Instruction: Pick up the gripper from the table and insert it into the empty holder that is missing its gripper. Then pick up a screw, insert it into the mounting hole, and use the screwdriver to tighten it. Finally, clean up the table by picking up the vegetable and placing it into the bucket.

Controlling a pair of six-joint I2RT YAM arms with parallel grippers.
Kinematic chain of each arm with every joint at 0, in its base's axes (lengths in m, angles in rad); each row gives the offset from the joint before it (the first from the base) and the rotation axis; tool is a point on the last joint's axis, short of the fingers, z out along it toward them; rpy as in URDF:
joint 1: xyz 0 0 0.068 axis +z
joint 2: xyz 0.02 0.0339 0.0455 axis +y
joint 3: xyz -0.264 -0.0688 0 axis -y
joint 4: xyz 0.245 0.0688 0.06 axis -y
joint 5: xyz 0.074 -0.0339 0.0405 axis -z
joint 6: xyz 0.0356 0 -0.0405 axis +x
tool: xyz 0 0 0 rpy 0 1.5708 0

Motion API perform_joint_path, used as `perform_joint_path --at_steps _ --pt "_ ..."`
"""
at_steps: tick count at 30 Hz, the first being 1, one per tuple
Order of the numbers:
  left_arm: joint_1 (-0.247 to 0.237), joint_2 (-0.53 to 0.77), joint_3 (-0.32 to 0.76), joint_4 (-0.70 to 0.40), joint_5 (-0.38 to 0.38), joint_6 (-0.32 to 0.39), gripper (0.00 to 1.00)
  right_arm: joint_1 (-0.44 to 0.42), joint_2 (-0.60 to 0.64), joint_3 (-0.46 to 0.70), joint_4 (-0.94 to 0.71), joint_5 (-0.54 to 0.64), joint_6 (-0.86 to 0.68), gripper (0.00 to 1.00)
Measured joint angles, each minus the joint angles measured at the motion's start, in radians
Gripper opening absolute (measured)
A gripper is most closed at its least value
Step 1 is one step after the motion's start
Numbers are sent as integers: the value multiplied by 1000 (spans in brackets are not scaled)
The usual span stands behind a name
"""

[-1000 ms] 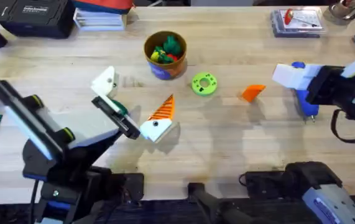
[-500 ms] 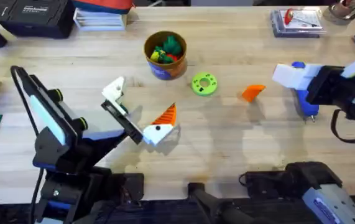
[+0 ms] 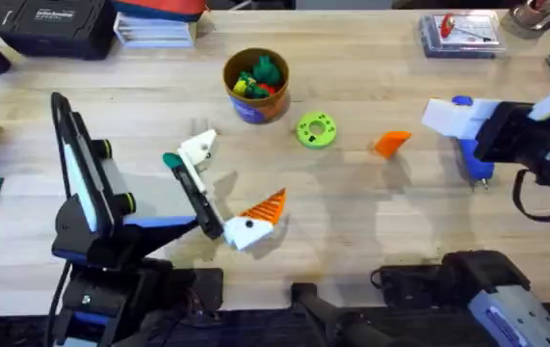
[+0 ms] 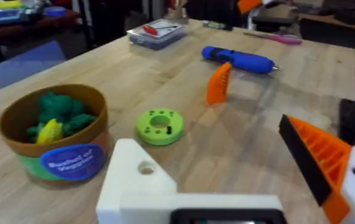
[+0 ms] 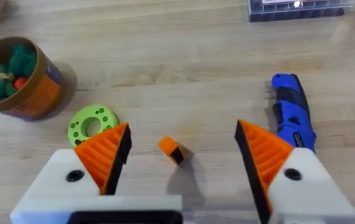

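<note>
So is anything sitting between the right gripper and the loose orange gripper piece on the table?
Nothing visible does. In the right wrist view the orange gripper piece lies on bare table just ahead of the open right gripper. The green disc sits off to one side and the screwdriver to the other, both clear of the path.

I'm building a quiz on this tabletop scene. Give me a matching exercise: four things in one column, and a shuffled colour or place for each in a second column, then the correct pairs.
Column one:
1. the gripper
2. the screwdriver
3. the bucket
4. the round disc

Column two:
A. bright green, lying flat between the bucket and the gripper
B. holds green, yellow and red toy vegetables
C. blue, lying on the table near the right claw
D. orange wedge, lying loose on the wood

Pairs: 1-D, 2-C, 3-B, 4-A
</note>
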Motion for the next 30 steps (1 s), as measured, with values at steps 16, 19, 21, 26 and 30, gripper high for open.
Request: perform_joint_path --at_steps 16,19,21,26,30 --pt "0 0 0 -11 93 0 985 0 0 0 0 0 0 994" --pt "0 0 0 -11 95 0 985 0 0 0 0 0 0 994" --pt "0 0 0 -11 95 0 985 0 0 0 0 0 0 994" --pt "0 0 0 -11 95 0 985 0 0 0 0 0 0 994" --pt "0 0 0 -11 95 0 985 0 0 0 0 0 0 994"
